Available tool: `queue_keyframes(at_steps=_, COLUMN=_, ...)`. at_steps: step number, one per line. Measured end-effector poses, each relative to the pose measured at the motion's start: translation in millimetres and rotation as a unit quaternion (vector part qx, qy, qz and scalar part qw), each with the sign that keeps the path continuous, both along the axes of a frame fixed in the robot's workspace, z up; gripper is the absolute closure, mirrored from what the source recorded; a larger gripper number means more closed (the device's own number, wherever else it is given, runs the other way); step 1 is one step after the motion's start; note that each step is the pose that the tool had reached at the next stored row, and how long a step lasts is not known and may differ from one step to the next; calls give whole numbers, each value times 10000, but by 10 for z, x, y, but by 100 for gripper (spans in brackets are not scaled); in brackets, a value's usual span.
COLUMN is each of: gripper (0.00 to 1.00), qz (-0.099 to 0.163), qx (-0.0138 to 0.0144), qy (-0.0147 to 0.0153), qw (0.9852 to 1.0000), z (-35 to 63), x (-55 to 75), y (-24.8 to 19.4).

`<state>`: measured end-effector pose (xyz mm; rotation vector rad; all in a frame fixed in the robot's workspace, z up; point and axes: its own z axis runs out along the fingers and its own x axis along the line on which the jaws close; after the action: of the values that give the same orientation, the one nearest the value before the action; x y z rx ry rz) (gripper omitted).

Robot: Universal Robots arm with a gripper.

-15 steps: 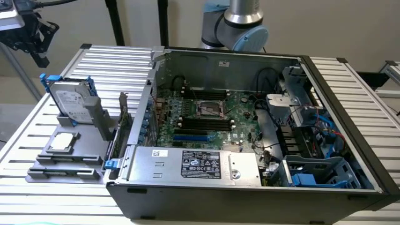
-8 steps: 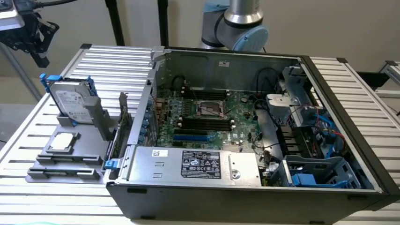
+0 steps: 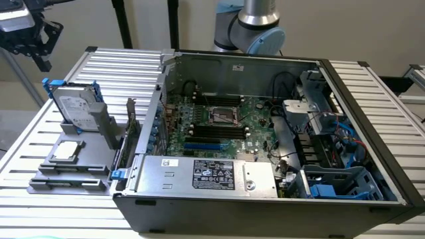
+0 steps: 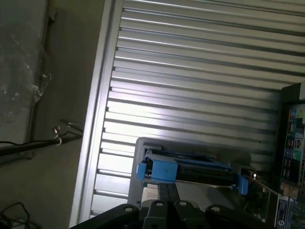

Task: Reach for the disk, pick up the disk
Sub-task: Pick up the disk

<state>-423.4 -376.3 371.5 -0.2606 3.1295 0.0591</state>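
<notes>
Disk (image 3: pixel 75 105) stands on edge in its blue frame, slotted into a grey stand (image 3: pixel 86 144) on the slatted worktop (image 3: pixel 30 209), just beside the open computer case (image 3: pixel 265 149). The end effector (image 3: pixel 33 45) hangs well apart from it and holds nothing; how far open it is I cannot tell. An off-line approach could catch the frame's blue ear or the thin upright card (image 3: pixel 131 124) nearby and tip the disk. The stand hides the disk's lower part, and the exterior view's edge cuts off the end effector.
</notes>
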Motion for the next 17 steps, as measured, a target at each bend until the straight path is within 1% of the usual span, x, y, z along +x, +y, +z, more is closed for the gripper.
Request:
queue_keyframes(at_steps=2, gripper=89, qz=183, qx=0, qy=0, qw=9998, z=0, x=0, y=0)
queue_keyframes(at_steps=3, gripper=89, qz=363, qx=0, qy=0, qw=9993, z=0, x=0, y=0)
queue_keyframes(at_steps=4, gripper=89, qz=452, qx=0, qy=0, qw=9990, z=0, x=0, y=0)
queue_keyframes(at_steps=6, gripper=89, qz=635, qx=0, qy=0, qw=9980, z=0, x=0, y=0)
queue_keyframes(at_steps=9, gripper=89, qz=909, qx=0, qy=0, qw=9959, z=0, x=0, y=0)
queue_keyframes(at_steps=11, gripper=89, qz=1090, qx=0, qy=0, qw=9940, z=0, x=0, y=0)
queue_keyframes(at_steps=14, gripper=89, qz=1358, qx=0, qy=0, qw=9907, z=0, x=0, y=0)
queue_keyframes(at_steps=17, gripper=89, qz=1634, qx=0, qy=0, qw=9866, z=0, x=0, y=0)
